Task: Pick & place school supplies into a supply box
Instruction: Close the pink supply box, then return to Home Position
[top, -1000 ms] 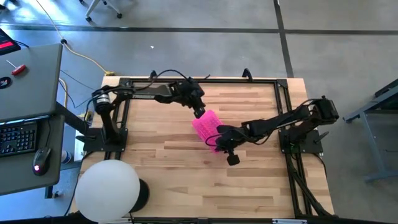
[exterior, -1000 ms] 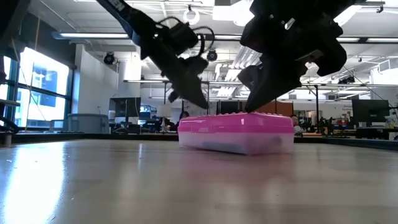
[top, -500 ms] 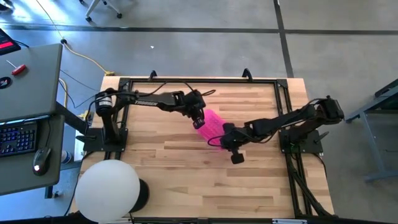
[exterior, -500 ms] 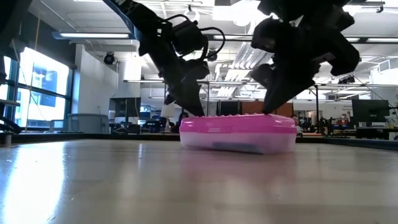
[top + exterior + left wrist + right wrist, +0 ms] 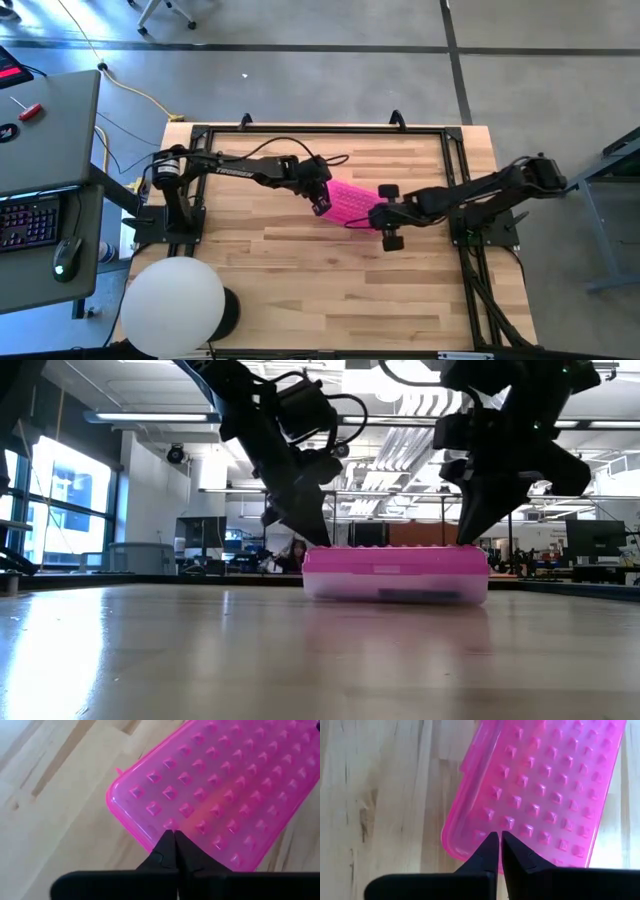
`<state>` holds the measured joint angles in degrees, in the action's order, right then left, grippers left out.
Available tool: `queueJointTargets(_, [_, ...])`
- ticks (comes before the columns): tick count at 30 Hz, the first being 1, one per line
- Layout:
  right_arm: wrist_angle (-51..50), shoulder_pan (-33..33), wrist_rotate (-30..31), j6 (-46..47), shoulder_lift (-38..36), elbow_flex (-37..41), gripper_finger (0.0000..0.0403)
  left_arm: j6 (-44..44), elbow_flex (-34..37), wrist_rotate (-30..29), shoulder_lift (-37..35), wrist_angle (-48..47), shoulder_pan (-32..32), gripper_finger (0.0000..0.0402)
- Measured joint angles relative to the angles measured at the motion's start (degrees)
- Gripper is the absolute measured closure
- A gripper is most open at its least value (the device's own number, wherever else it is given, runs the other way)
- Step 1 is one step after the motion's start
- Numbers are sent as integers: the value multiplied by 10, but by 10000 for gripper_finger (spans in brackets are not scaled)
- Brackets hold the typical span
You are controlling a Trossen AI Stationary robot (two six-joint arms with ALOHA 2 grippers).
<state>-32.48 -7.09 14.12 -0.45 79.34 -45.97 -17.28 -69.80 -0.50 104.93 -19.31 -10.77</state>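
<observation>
Pink lid: the supply box (image 5: 349, 203) lies closed near the middle of the wooden table (image 5: 300, 290), its studded pink lid up and its long axis slanting from far-left to near-right in the high view.
Clear base: in the low view the translucent lower half of the supply box (image 5: 395, 573) rests flat on the tabletop, with dark shapes dimly visible inside; what they are cannot be told.
Left gripper: the left gripper (image 5: 320, 203) reaches in from the left side and sits at the box's left end; in its wrist view the fingers are clenched together, tips (image 5: 173, 836) meeting on the lid just inside the rim near a corner, grasping nothing.
Right gripper: the right gripper (image 5: 377, 216) comes in from the right side and sits at the box's right end; in its wrist view the fingers are drawn nearly together with only a thin slit between them, tips (image 5: 499, 838) over the lid close to a rounded corner, holding nothing.
Low view: both grippers come down onto the top of the lid, one at each end.
Off the table: a desk with a keyboard (image 5: 28, 222) and a mouse (image 5: 66, 255) stands to the left.
</observation>
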Motion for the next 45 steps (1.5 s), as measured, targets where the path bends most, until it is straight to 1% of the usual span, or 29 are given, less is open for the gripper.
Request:
queueJointTargets(3, [14,0,5,0,-1,13,403,-25,0,-3,1,-2,4,364])
queueJointTargets(6, [15,0,26,1,-2,27,403,-27,0,-3,1,-3,12,357])
queueJointTargets(10, [6,0,72,7,-2,34,403,-30,1,-3,1,-2,26,376])
queueJointTargets(12, [9,0,86,6,-2,34,403,-31,1,-4,1,-1,29,389])
queueJointTargets(14, [10,0,97,2,-1,35,403,-39,1,-7,1,0,30,391])
queueJointTargets(16, [13,0,95,2,-1,35,403,-40,1,-12,1,1,31,385])
queueJointTargets(21, [14,-1,95,5,-2,35,403,-45,1,-14,2,2,30,350])
queueJointTargets(24, [17,-1,93,-2,-7,35,403,-40,1,-15,1,2,34,348])
queueJointTargets(27, [20,-9,73,-20,-24,21,403,-11,-1,3,-22,-24,34,359])
queueJointTargets(29, [21,-19,76,-40,-48,6,403,19,-18,3,-47,-31,36,367])
queueJointTargets(32, [18,-38,97,-74,-96,-22,403,64,-56,-7,-113,-65,34,375])
queueJointTargets(34, [7,-49,111,-89,-135,-34,403,96,-81,-33,-155,-105,33,376])
queueJointTargets(38, [-12,-72,118,-100,-243,-45,403,141,-116,-99,-256,-202,40,367])
queueJointTargets(40, [-13,-79,105,-87,-304,-33,403,151,-117,-127,-314,-243,42,359])
queueJointTargets(42, [0,-83,80,-68,-366,-6,403,159,-105,-131,-370,-266,42,353])
queueJointTargets(45, [47,-84,35,-56,-459,56,403,181,-58,-86,-457,-251,41,350])
